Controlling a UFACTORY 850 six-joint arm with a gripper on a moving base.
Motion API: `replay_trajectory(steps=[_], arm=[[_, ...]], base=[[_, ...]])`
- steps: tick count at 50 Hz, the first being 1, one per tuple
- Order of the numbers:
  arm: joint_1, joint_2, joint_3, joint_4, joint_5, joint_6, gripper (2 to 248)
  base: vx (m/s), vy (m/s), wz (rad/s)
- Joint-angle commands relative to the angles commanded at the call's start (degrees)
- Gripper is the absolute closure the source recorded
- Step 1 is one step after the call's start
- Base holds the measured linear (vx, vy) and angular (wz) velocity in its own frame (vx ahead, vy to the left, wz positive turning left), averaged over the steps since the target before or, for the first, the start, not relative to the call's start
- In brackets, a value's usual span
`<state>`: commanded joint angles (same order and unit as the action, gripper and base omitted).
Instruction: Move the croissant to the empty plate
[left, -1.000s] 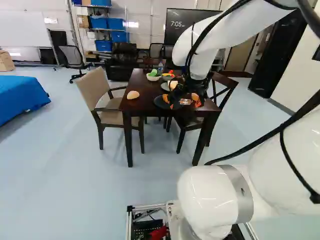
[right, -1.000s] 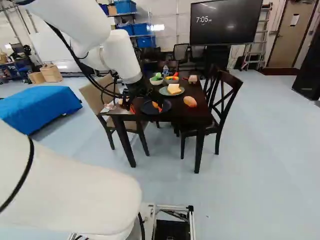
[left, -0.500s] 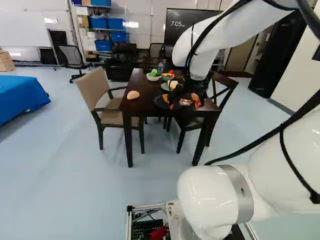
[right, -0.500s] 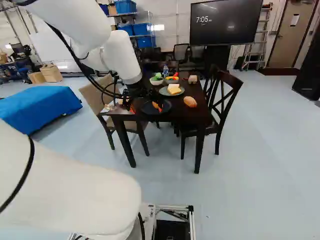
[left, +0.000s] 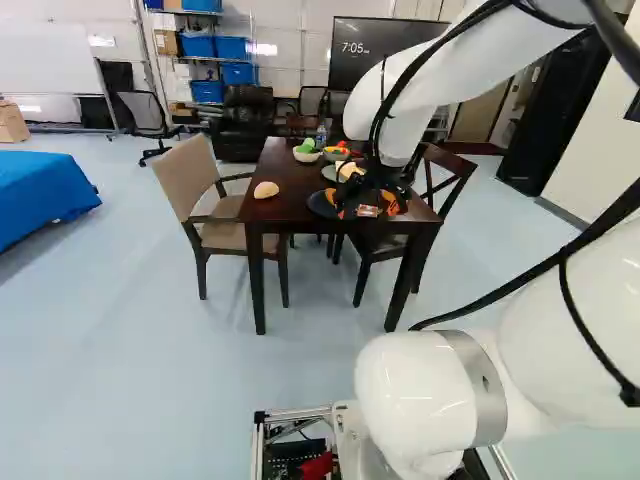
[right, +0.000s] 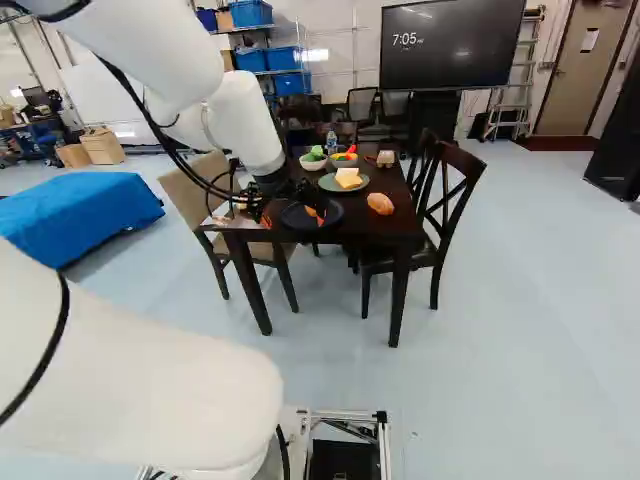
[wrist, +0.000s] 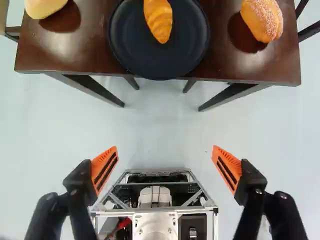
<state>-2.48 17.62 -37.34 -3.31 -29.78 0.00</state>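
My gripper (left: 367, 210) hangs over the near end of the dark table in the left base view. In the wrist view the gripper (wrist: 166, 169) stands wide open, with nothing between its orange pads. Ahead of the fingers lies the croissant (wrist: 159, 20), on a round dark plate (wrist: 192, 47) near the table's edge. Farther back, a grey-green plate (right: 362, 184) holds a pale yellow food piece (right: 348, 177). No bare plate can be made out.
A round bun (wrist: 44, 6) and a sugared roll (wrist: 264, 19) flank the dark plate on the table (wrist: 65, 55). Two bowls (right: 313, 163) (right: 344, 160) and a bottle stand farther back. Chairs (left: 205, 190) (right: 450, 210) stand at the table's sides.
The gripper has shifted slightly toward the near edge of the table, lower in the left base view. The base and the food have not moved.
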Motion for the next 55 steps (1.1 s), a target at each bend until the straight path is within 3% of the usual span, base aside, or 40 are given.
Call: replay_trajectory(steps=[28,55], arm=[[0.33,-0.21,4.28,0.44,10.55,0.00,3],[0.79,-0.52,10.31,1.06,25.43,0.00,3]], base=[[0.000,0.000,0.000],[0.000,0.000,0.000]])
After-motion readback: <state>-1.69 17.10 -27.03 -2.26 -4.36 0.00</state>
